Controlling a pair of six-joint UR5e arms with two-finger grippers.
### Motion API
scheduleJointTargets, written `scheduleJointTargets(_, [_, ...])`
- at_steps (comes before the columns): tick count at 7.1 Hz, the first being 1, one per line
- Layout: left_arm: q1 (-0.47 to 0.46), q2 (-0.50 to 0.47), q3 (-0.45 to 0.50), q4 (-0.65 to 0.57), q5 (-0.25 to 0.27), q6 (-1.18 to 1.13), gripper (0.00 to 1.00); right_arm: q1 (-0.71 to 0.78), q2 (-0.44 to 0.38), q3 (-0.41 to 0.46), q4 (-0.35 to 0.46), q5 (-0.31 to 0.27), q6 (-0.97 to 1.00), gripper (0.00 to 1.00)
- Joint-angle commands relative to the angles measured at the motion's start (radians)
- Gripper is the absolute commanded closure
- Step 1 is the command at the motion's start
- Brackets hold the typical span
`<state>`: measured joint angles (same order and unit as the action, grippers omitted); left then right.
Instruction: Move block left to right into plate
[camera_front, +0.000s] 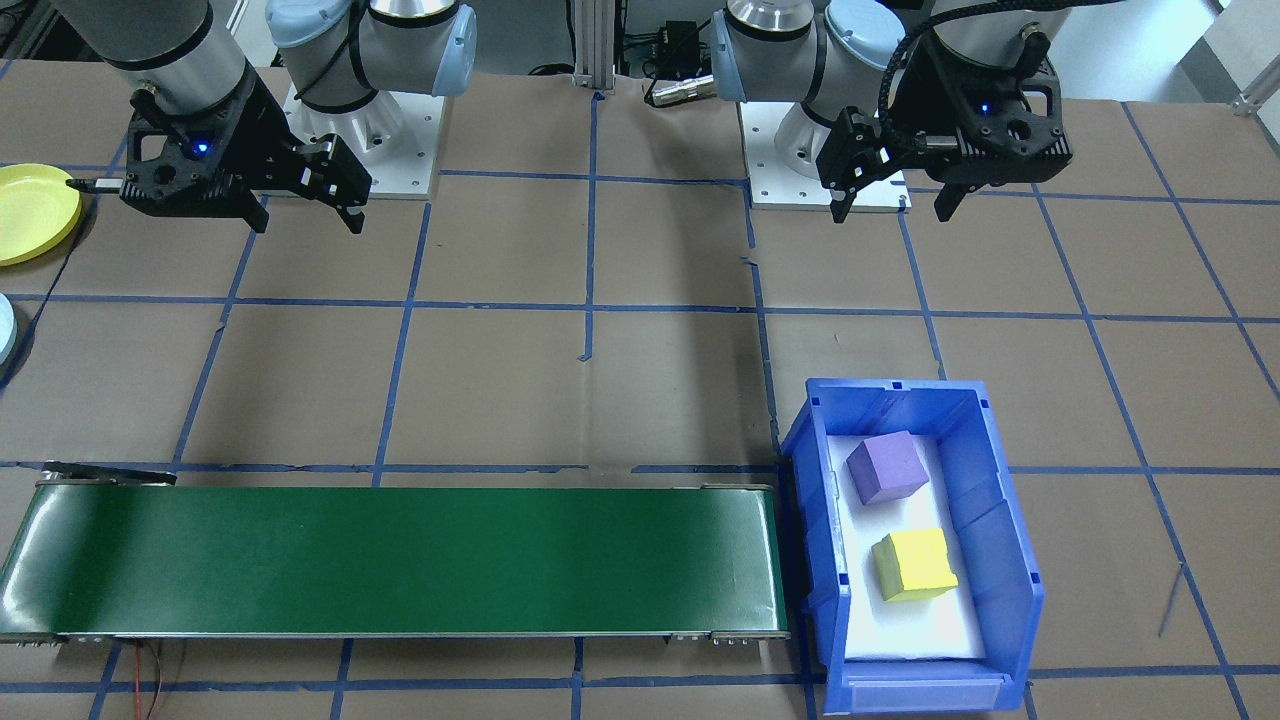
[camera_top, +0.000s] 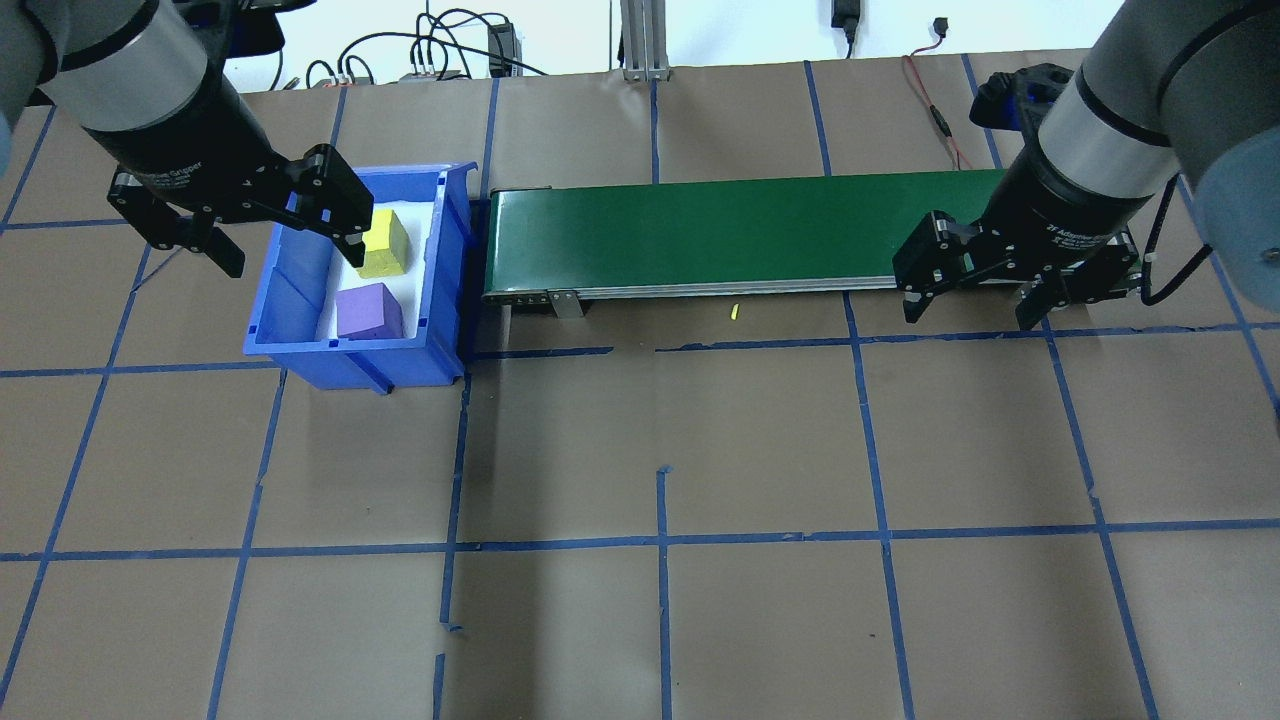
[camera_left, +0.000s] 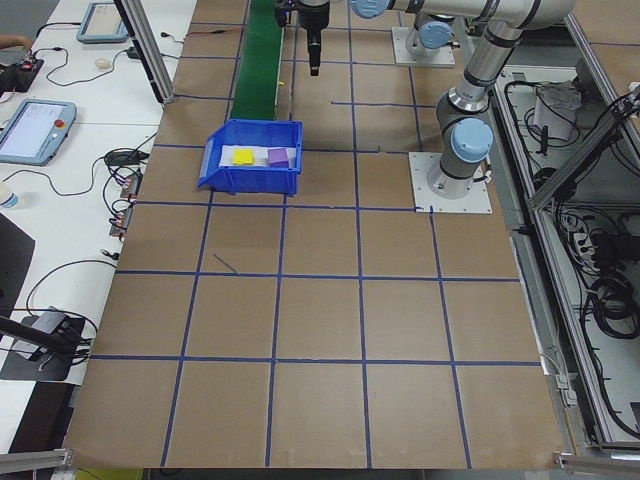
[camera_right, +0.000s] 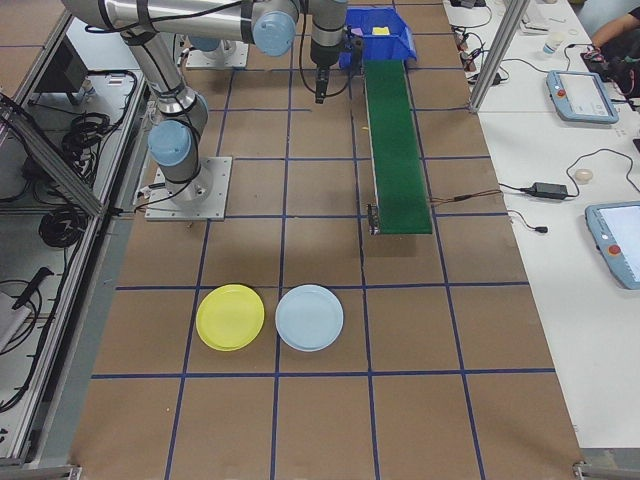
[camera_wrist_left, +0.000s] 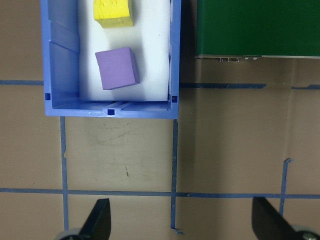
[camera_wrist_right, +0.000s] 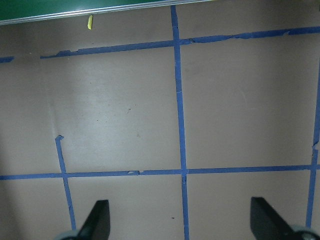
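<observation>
A purple block (camera_front: 887, 466) (camera_wrist_left: 117, 68) and a yellow block (camera_front: 912, 565) (camera_top: 385, 245) lie apart on a white pad inside a blue bin (camera_front: 1010, 520) (camera_top: 300, 350). Over the table on the robot's side of the bin hangs my left gripper (camera_front: 893, 205) (camera_top: 290, 255) (camera_wrist_left: 181, 220), open and holding nothing. My right gripper (camera_front: 305, 222) (camera_top: 968, 315) (camera_wrist_right: 181, 220) is also open and empty, above bare table near the far end of the belt. A yellow plate (camera_right: 230, 317) (camera_front: 30, 210) and a light blue plate (camera_right: 309, 317) sit side by side at the table's right end.
A green conveyor belt (camera_front: 400, 560) (camera_top: 720, 235) runs from beside the bin towards the plates. A tiny yellow scrap (camera_top: 734, 312) lies on the brown paper just in front of the belt. Blue tape lines grid the table.
</observation>
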<state>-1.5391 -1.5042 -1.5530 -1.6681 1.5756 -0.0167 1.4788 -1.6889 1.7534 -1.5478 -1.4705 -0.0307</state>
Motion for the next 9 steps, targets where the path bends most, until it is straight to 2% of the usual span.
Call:
scheduleJointTargets(1, [0.001,-0.001,-0.005,0.005,-0.011,-0.006,0.0,0.0,0.0,0.0,0.0,0.001,0.0,0.0])
scheduleJointTargets(5, [0.023,-0.016,0.017,0.016,0.0,0.006,0.0,0.0,0.0,0.002,0.0,0.001,0.0,0.0])
scheduleJointTargets(6, [0.042,-0.101,0.052,0.099,-0.003,0.006,0.0,0.0,0.0,0.002,0.0,0.001,0.0,0.0])
scheduleJointTargets(7, [0.057,-0.196,0.097,0.129,-0.012,0.014,0.0,0.0,0.0,0.0,0.0,-0.001,0.0,0.0])
scheduleJointTargets(9, [0.106,-0.336,0.065,0.194,-0.002,0.079,0.0,0.0,0.0,0.0,0.0,0.001,0.0,0.0])
